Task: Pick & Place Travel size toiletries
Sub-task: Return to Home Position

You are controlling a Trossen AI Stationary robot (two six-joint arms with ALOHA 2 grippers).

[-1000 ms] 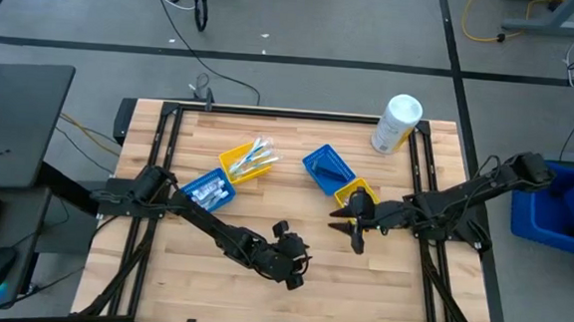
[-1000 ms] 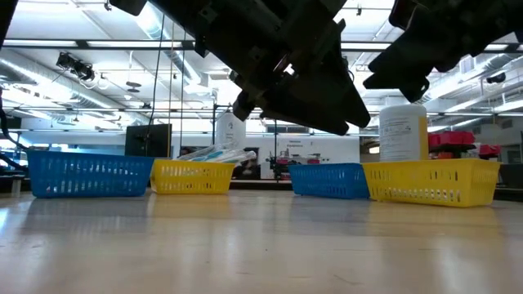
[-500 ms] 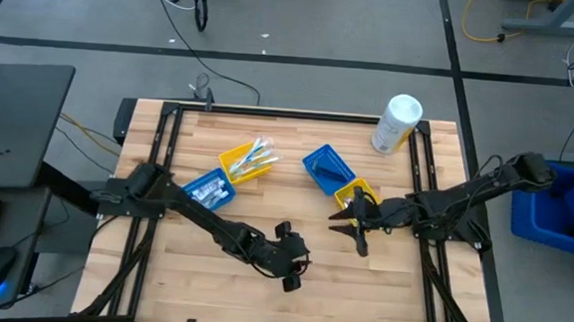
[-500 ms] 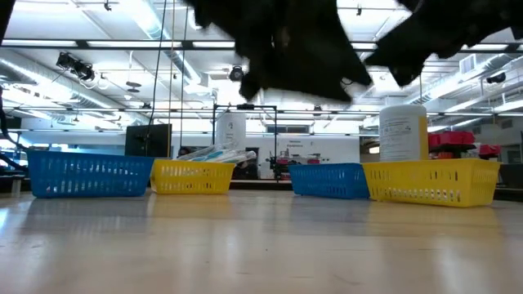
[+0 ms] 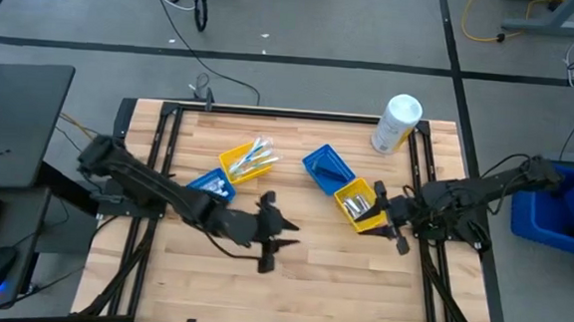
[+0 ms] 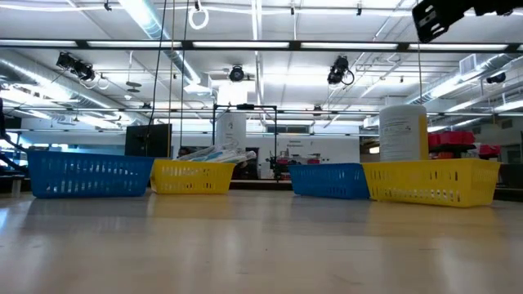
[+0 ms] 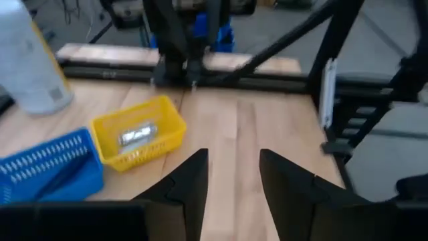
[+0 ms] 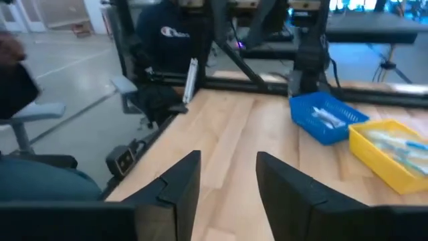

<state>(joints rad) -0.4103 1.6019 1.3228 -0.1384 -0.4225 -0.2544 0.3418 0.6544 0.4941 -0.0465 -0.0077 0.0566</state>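
The travel size toiletries lie in four small bins. Toothbrushes fill a yellow bin point(image 5: 247, 162) point(image 8: 391, 154), silver tubes another yellow bin point(image 5: 357, 203) point(image 7: 137, 134). One blue bin point(image 5: 327, 166) holds a dark item; a second blue bin point(image 5: 209, 184) with white items lies partly under my left arm. My left gripper point(image 5: 284, 236) point(image 7: 234, 181) hangs open above the bare table middle. My right gripper point(image 5: 381, 217) point(image 8: 227, 181) is open too, just right of the tube bin. Neither has anything between its fingers.
A large white cylindrical container point(image 5: 397, 123) point(image 6: 403, 131) stands at the far right of the table. In the low view the four bins stand in a row, with bare wood point(image 6: 261, 245) in front. A big blue crate point(image 5: 564, 208) sits off the table's right edge.
Both arms have risen, and my left gripper has left the low view. My left gripper has lifted higher over the near middle. My right gripper has pulled back toward the table's right edge and rolled, uncovering the yellow bin with the tubes.
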